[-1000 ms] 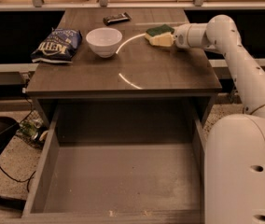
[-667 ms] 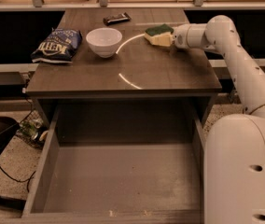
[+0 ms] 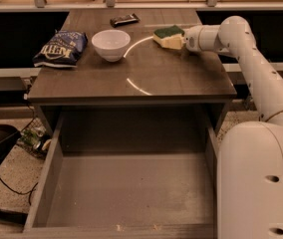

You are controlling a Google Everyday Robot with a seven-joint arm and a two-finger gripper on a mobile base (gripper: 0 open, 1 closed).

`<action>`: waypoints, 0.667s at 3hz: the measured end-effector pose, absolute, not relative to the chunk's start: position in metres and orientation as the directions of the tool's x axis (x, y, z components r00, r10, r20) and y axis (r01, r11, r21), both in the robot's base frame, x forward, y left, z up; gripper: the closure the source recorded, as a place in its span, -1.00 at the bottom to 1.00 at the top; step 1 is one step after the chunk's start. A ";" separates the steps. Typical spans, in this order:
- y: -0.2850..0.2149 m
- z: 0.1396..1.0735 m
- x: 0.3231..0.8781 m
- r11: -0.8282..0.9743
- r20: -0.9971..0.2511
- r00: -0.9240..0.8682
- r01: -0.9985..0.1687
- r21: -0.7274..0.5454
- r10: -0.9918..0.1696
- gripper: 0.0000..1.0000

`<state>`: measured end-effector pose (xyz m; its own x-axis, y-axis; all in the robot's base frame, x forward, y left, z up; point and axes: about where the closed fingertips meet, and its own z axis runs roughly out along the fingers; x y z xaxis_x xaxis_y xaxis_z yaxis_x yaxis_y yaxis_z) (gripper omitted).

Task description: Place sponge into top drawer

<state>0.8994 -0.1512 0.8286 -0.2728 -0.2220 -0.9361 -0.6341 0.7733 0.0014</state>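
The sponge point(image 3: 168, 36), pale yellow foam with a dark green top, lies at the far right of the grey table top point(image 3: 146, 68). My gripper point(image 3: 184, 40) is at the sponge's right end, reaching in from the right on the white arm point(image 3: 251, 63). Its tip meets the sponge. The top drawer point(image 3: 126, 190) is pulled wide open below the table's front edge, and its flat grey bottom is bare.
A white bowl point(image 3: 110, 44) stands left of the sponge. A blue chip bag point(image 3: 61, 49) lies at the table's left edge. A dark wrapped bar point(image 3: 124, 19) lies at the back. My white base point(image 3: 258, 183) stands right of the drawer. Cables lie on the floor at the left.
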 end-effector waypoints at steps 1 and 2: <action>-0.151 0.831 0.899 0.773 -0.936 -0.273 -0.634 0.001 -0.222 1.00; -0.151 0.831 0.899 0.773 -0.936 -0.273 -0.634 0.001 -0.222 1.00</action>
<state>0.8993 -0.1512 0.8307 -0.2727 -0.2221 -0.9361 -0.6341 0.7732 0.0012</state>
